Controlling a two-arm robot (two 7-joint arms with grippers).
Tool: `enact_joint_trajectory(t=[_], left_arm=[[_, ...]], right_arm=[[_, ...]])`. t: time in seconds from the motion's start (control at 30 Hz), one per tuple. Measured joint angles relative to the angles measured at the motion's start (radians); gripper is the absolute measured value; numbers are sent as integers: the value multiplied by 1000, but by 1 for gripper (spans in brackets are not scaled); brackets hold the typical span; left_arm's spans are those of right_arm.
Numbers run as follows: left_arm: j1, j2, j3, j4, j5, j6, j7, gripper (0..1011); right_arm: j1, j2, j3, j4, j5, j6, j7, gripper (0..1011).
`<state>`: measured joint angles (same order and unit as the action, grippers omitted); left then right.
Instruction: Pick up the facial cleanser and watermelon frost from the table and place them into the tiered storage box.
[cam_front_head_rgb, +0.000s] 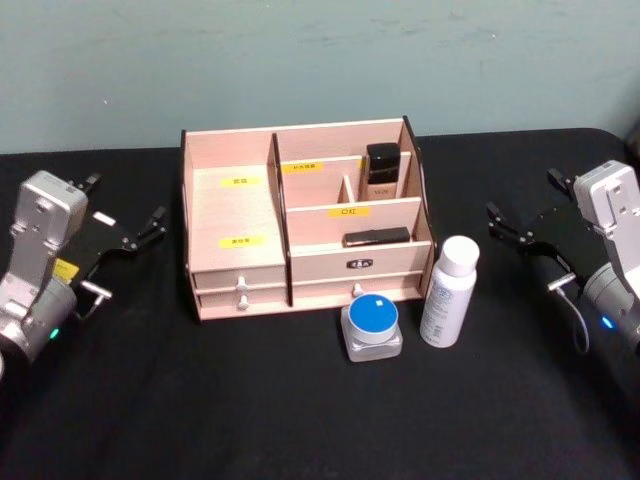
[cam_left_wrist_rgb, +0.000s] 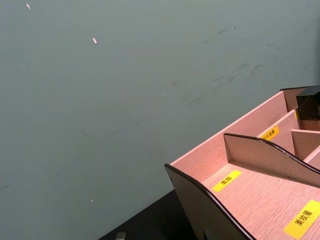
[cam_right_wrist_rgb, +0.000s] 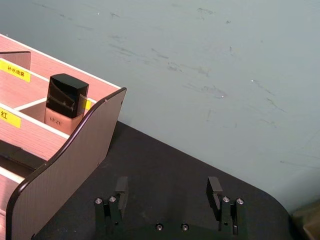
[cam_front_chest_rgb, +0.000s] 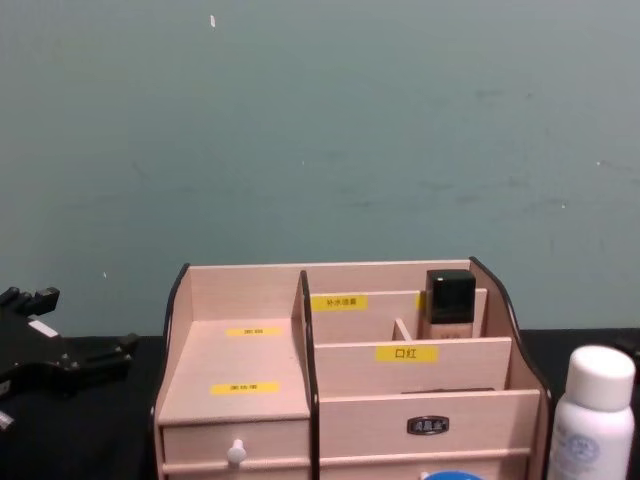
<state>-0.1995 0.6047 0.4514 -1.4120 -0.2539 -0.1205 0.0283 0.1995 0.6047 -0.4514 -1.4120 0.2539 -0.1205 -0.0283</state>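
Cleanser stands upright on the black table, just beside the front right corner of the box. Close on the cleanser's left, but apart from it, sits the jar, blue lid up, right in front of the box's lower right drawer. Neither is in the box yet.

The box stands mid-table toward the back, its stepped compartments open at the top. A black-capped bottle stands upright in the rear right compartment. A dark flat thing lies in the tray below it.

Left tool hangs well to the left of the box. It is released, its two fingers spread and pointing toward the box, touching nothing. Right tool hangs well to the right, beyond the cleanser, and is likewise released. The right wrist view shows its fingers wide apart over the black table, with the box's dark-edged side wall near them.

In the chest view the cleanser's cap rises at the lower right beside the box's right wall. The jar's lid barely shows at the bottom edge.
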Motion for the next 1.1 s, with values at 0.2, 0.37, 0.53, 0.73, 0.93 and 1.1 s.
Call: enact_joint_trajectory(t=[0.2, 0.37, 0.53, 0.73, 0.93, 1.1], left_arm=[[0, 0, 0, 0, 0, 0, 0, 1010], [0, 0, 0, 0, 0, 0, 0, 1009], [0, 0, 0, 0, 0, 0, 0, 1009], [0, 0, 0, 0, 0, 0, 0, 1010], [0, 0, 0, 0, 0, 0, 0, 1010], [0, 0, 0, 0, 0, 0, 0, 1009]], right_arm=[[0, 0, 0, 0, 0, 0, 0, 1000], [0, 0, 0, 0, 0, 0, 0, 1000], [0, 0, 0, 0, 0, 0, 0, 1000], [0, 0, 0, 0, 0, 0, 0, 1000], [0, 0, 0, 0, 0, 0, 0, 1000], [0, 0, 0, 0, 0, 0, 0, 1000]])
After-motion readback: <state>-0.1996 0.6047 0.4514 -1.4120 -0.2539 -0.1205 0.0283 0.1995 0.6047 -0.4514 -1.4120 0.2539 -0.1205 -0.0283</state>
